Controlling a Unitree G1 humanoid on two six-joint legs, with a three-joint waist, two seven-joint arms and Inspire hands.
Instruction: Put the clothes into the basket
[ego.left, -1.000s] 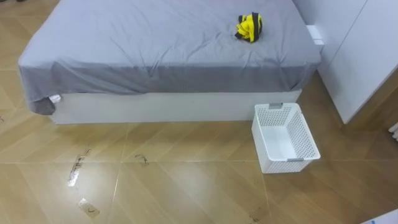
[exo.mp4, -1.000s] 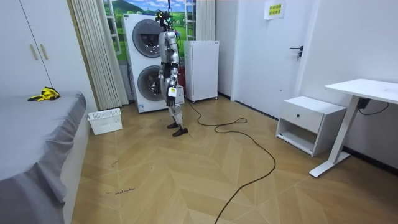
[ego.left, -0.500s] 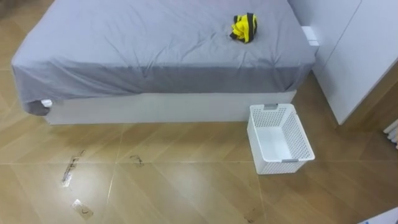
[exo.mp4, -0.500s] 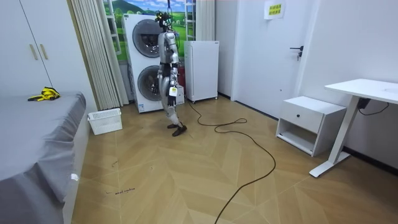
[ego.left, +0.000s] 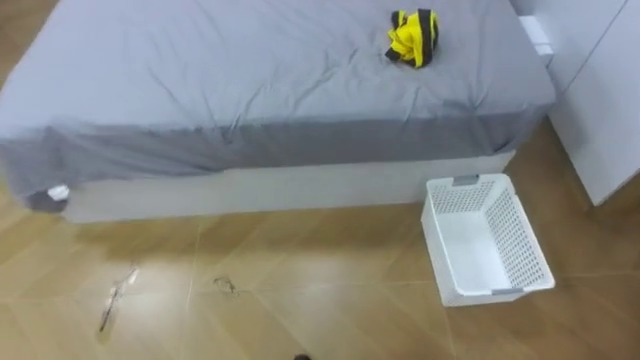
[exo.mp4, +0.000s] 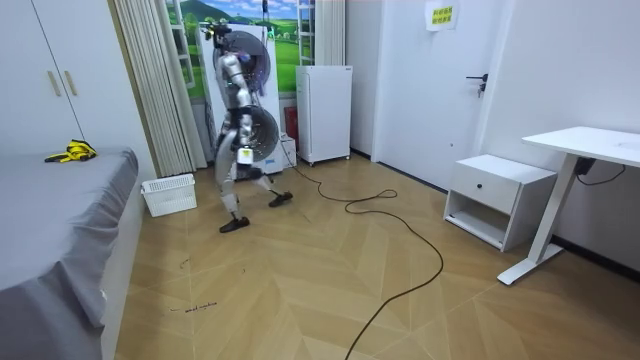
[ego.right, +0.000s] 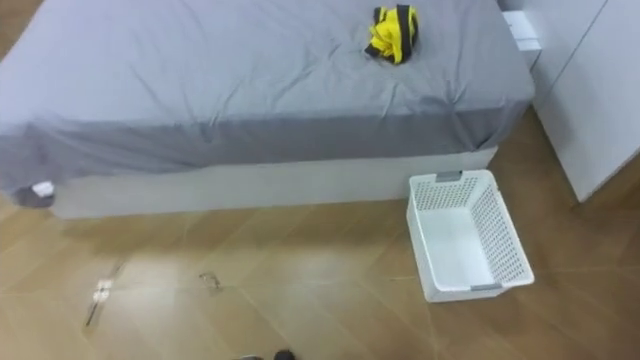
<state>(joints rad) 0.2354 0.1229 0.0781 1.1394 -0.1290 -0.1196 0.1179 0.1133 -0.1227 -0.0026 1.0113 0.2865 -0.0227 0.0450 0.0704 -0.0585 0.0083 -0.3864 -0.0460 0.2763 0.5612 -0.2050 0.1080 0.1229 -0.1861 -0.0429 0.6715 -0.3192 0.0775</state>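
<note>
A crumpled yellow and black garment (ego.left: 412, 36) lies on the grey bed (ego.left: 250, 90), near its far right corner. The white perforated basket (ego.left: 530, 245) stands empty on the wood floor, just in front of the bed's right end. In the room view the basket (exo.mp4: 168, 195) is at the bed's foot and I am in mid stride a step or two from it, facing the bed. My left hand (exo.mp4: 243, 152) hangs by my hip, far from both garment and basket.
A white wardrobe (ego.left: 600, 90) stands right of the bed and basket. Scuff marks (ego.left: 112, 300) show on the floor at the lower left. Behind me are stacked washing machines (exo.mp4: 262, 60), a small white fridge (exo.mp4: 325, 112), a nightstand (exo.mp4: 495, 200) and a desk (exo.mp4: 590, 145).
I have walked from the washing machines toward the basket and bed, to the room view's left. The eye view has shifted with me; garment and basket have not moved.
</note>
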